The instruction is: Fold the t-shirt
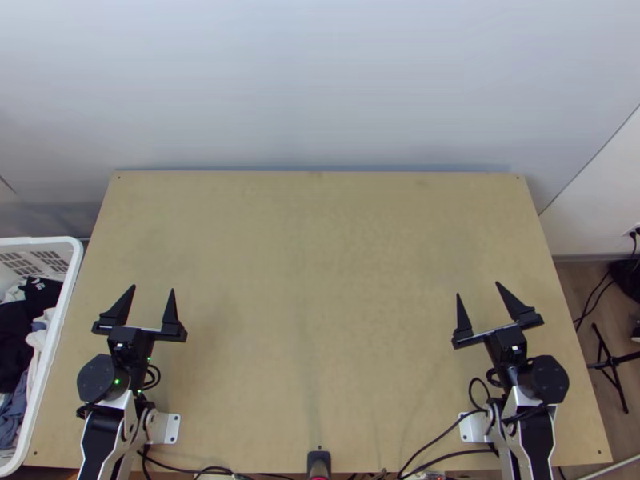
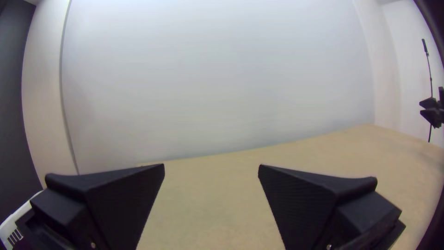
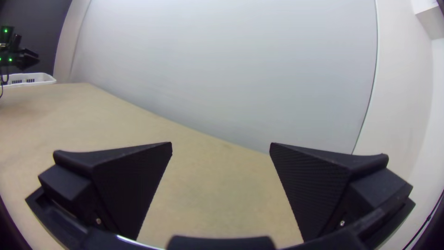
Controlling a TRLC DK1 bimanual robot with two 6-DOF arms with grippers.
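My left gripper (image 1: 152,290) is open over the table's left part, with nothing between its fingers. On the table's right side my right gripper (image 1: 478,289) is open too, likewise holding nothing. The left wrist view has the left gripper (image 2: 211,167) with its two black fingers wide apart. In the right wrist view the right gripper (image 3: 221,146) shows the same wide gap. Dark, white and blue-grey garments (image 1: 14,336) lie bunched in a basket at the left; whether a t-shirt is among them I cannot tell.
The light wooden table (image 1: 312,264) ends at a pale wall. A white basket (image 1: 50,346) stands against its left edge. Black cables (image 1: 436,438) run along the near edge, beside a small dark device (image 1: 318,462). A black stand (image 1: 612,364) is on the floor at the right.
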